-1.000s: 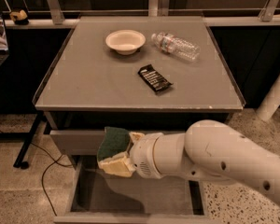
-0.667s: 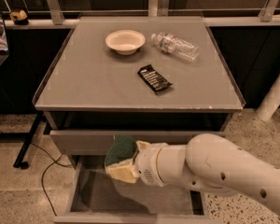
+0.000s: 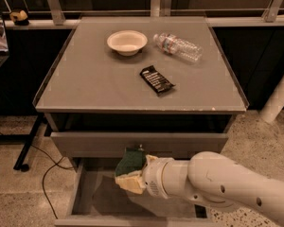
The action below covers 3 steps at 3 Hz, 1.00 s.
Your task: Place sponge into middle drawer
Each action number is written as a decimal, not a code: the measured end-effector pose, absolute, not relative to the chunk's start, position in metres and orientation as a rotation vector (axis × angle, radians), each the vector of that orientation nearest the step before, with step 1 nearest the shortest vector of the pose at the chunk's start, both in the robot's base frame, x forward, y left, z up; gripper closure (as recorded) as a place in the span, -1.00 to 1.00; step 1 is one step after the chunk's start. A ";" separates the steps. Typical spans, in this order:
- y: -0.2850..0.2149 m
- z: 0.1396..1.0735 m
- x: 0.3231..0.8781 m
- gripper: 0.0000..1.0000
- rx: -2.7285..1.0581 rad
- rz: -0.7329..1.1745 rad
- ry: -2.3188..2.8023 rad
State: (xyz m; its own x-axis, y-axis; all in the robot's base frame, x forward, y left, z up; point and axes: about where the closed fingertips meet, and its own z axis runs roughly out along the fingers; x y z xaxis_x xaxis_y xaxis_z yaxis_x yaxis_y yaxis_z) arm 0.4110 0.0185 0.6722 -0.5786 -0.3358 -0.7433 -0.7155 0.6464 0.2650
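The sponge (image 3: 129, 170) sits low in the frame, a little left of centre, pinched in the hand (image 3: 141, 176) at the end of the white arm (image 3: 227, 186). Its dark green scrub face is turned up and towards the cabinet, and its pale yellow foam is below. The fingers themselves are mostly hidden behind the foam, but they are pressed onto the sponge and it is lifted clear of anything beneath it.

It hangs over the middle drawer (image 3: 102, 200), which is pulled out at the bottom of the frame with its flat grey floor showing, and it does not touch that floor. The arm comes in from the lower right and crosses the right half of the drawer.

Just behind the sponge is the closed grey drawer front (image 3: 85, 143) of the drawer above, and the top edge of the sponge overlaps it.

Higher up is the grey surface (image 3: 85, 89) of the cabinet. On it, a black snack wrapper (image 3: 156, 79) lies near the middle, a pale round bowl (image 3: 127, 41) stands towards the back, left of centre, and a clear plastic water bottle (image 3: 178, 46) lies on its side just right of the bowl. The three are apart from one another.

A dark cable (image 3: 47, 174) trails over the speckled floor (image 3: 14, 197) at the lower left.
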 end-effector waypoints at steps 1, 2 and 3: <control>0.015 0.651 0.404 1.00 -0.779 0.752 2.229; 0.014 0.635 0.401 1.00 -0.759 0.768 2.251; 0.013 0.627 0.405 1.00 -0.753 0.803 2.252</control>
